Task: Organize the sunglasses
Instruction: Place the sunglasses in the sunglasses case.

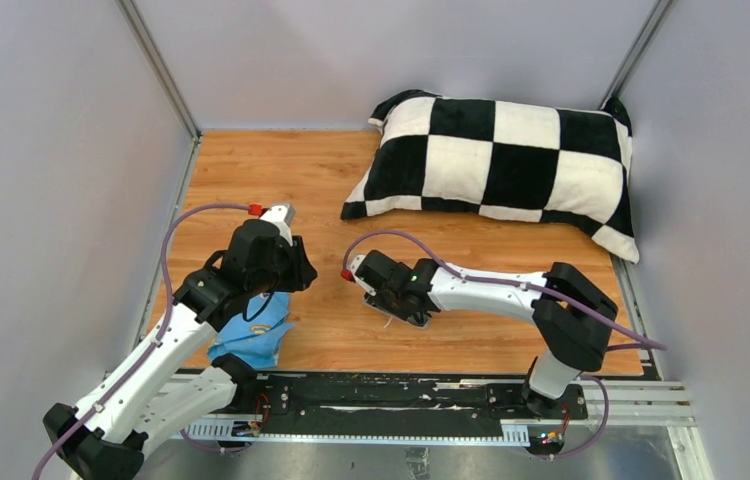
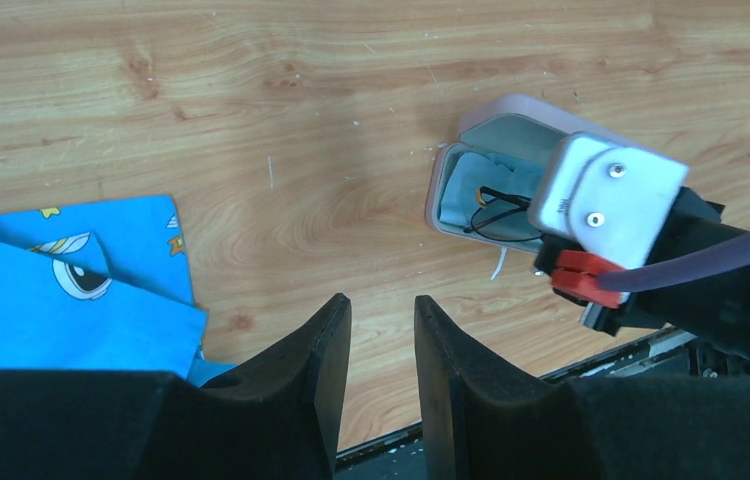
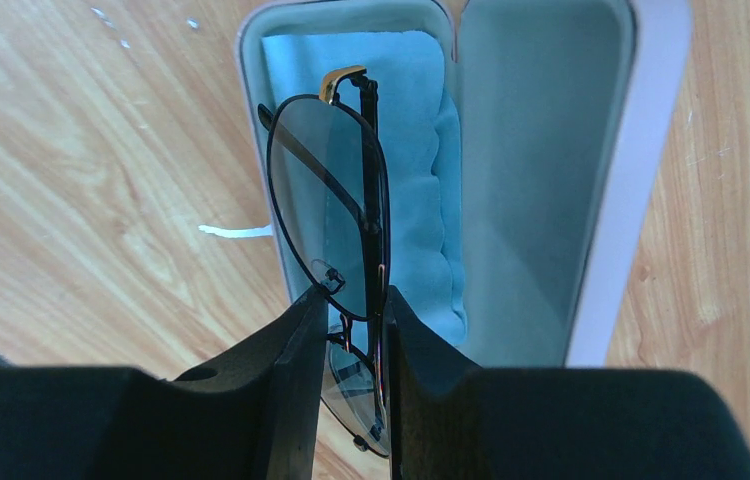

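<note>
Sunglasses (image 3: 336,230) sit loose between my right fingers (image 3: 311,320), which are opening around the thin dark frame close to the nose pads. One tinted lens pokes out past the fingertips and the other lies back between the fingers. The pair is turned on edge, with a slim temple running along the lens.

Just beyond the fingertips is the open pink case (image 3: 611,200). The projecting lens hangs over the half lined with a light-blue cloth (image 3: 421,150). The bare half lies off to the fingers' right. I cannot tell whether the frame already touches the cloth.

My left fingers (image 2: 326,350) are released and hold nothing. They hover over bare counter (image 2: 201,120), with a blue printed cloth (image 2: 61,280) to their left and the case well off to their right.

My worries from here:
- **Grip:** My right fingers have let go of the wire-thin metal, so a sideways push could twist the frame or let it pivot.
- **Case rim:** With the pair edge-on, the gold-tipped temple end at the far side could catch the rim as it settles.
- **Loose case:** Nothing pins the case down, so any snag would drag it across the counter.
- **Cloth:** It looks bunched along one side, which could leave the pair sitting proud of the tray.
</note>
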{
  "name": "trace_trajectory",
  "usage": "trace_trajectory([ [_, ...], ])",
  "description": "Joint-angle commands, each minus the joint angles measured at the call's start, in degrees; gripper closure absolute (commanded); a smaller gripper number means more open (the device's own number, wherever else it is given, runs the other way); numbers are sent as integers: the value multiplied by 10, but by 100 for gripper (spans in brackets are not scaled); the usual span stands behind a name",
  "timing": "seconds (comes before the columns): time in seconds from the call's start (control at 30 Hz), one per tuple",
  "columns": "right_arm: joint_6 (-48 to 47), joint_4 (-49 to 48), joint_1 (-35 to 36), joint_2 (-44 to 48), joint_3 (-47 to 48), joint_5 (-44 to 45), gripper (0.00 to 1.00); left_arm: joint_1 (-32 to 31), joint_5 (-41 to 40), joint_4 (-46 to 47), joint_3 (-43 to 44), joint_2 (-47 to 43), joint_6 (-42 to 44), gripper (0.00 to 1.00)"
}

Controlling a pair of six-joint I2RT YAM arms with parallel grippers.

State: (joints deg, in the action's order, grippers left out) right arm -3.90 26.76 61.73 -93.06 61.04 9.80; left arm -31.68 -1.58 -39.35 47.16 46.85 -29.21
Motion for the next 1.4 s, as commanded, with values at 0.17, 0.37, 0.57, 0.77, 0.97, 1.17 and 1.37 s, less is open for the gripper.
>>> trace_trajectory([
  [0.17, -32, 2, 17, -27, 25, 61, 70, 4, 12, 4, -4, -4, -1, 65],
  [0.37, -39, 6, 17, -39, 36, 34, 68, 4, 18, 13, -14, -5, -4, 65],
  [0.57, -36, 10, 17, -46, 34, 15, 67, 4, 35, 20, -20, -6, -7, 65],
  [0.77, -35, 17, 16, -58, 33, 6, 67, 4, 34, 25, -26, -5, -7, 65],
  [0.97, -30, 18, 16, -69, 30, 9, 62, 4, 39, 30, -29, -3, -9, 65],
  [1.17, -27, 21, 16, -60, 30, 19, 43, 4, 42, 32, -28, -1, -10, 65],
  [1.37, -20, 44, 18, -35, 42, 24, 36, 4, 49, 38, -28, 4, -12, 65],
])
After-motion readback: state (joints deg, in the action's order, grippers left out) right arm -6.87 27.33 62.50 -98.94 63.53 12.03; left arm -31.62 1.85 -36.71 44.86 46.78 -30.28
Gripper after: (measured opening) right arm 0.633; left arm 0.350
